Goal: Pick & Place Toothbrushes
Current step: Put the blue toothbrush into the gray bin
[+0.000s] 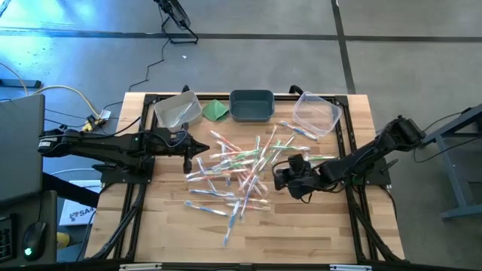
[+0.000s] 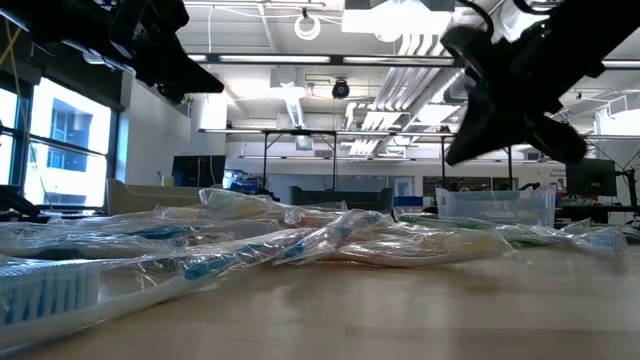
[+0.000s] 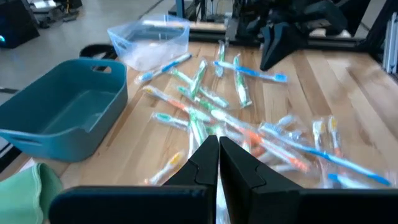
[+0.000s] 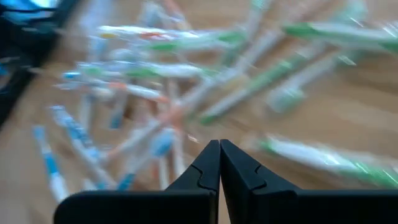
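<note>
Many toothbrushes (image 1: 237, 169) in clear wrappers, with blue, green and orange parts, lie in a loose pile mid-table; they also fill the left wrist view (image 3: 249, 124) and the right wrist view (image 4: 186, 93). My left gripper (image 1: 205, 147) is shut and hovers at the pile's left edge, its fingers (image 3: 205, 155) pointing over the brushes. My right gripper (image 1: 276, 179) is shut too. It hangs above the pile's right side, slanting down, with nothing between its fingers (image 4: 208, 165).
Along the far edge stand a clear bin (image 1: 177, 111), a folded green cloth (image 1: 216, 111), a teal bin (image 1: 251, 105) and a second clear bin (image 1: 315, 114). Bare wood (image 1: 301, 233) lies near the front edge.
</note>
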Controlling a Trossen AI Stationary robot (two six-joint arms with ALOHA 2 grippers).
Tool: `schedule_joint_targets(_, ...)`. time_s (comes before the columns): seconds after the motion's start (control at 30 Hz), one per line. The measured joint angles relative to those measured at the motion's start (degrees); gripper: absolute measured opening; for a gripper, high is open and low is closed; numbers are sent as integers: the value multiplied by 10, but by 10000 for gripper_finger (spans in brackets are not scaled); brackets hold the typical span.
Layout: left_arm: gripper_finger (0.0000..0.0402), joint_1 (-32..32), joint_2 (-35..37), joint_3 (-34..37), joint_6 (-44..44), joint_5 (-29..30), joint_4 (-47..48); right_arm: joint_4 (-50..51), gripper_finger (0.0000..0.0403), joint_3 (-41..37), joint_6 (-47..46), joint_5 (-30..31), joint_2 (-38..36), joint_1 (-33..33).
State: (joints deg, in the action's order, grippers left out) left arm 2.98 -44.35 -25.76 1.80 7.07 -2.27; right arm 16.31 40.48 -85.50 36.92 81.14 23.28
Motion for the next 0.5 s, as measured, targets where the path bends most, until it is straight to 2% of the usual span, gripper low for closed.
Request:
schedule_joint_targets(0.27,10,0,0,0,0,0,12,122,3,0,-137,-75,0,0)
schedule_joint_targets(0.5,10,0,0,0,0,0,12,183,3,0,-188,-143,0,0)
